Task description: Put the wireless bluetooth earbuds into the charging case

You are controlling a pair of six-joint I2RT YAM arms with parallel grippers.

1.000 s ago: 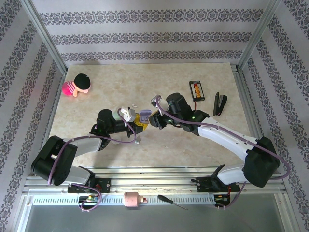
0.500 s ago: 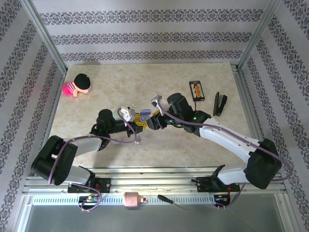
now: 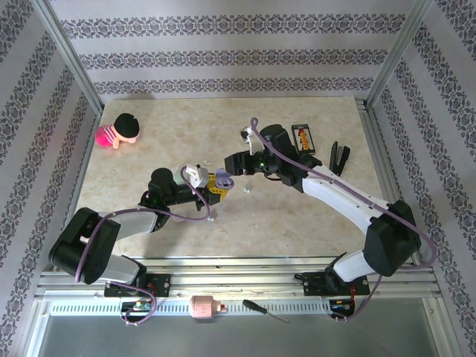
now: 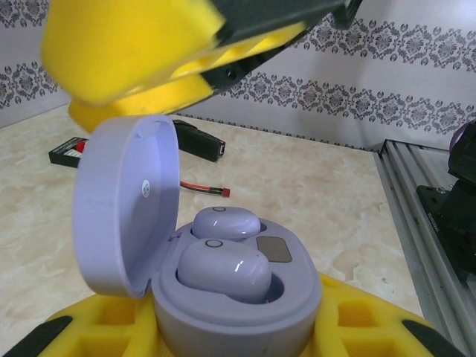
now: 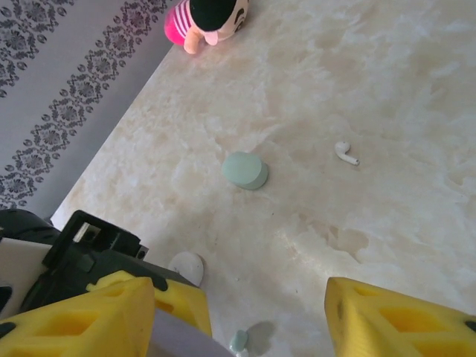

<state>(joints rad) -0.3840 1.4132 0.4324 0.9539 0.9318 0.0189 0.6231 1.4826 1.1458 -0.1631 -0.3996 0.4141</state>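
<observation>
While the left gripper (image 3: 216, 184) clamps the open lavender charging case (image 4: 230, 297), the right gripper (image 5: 268, 316) hangs spread-jawed just above it; a green case (image 5: 245, 170) and a white earbud (image 5: 346, 153) lie beyond it, its base hidden.

Lavender earbuds (image 4: 223, 269) and case (image 4: 125, 212), yellow end effector pads (image 4: 372, 331), beige marbled table (image 4: 312, 195)

You have no legible text here. The orange label (image 3: 303, 137) on the black battery pack (image 3: 300, 148) near the table's (image 3: 282, 217) far right corner is too small to read. The round sticker (image 4: 146, 189) inside the charging case (image 4: 223, 321) lid bears only a blurred mark.
</observation>
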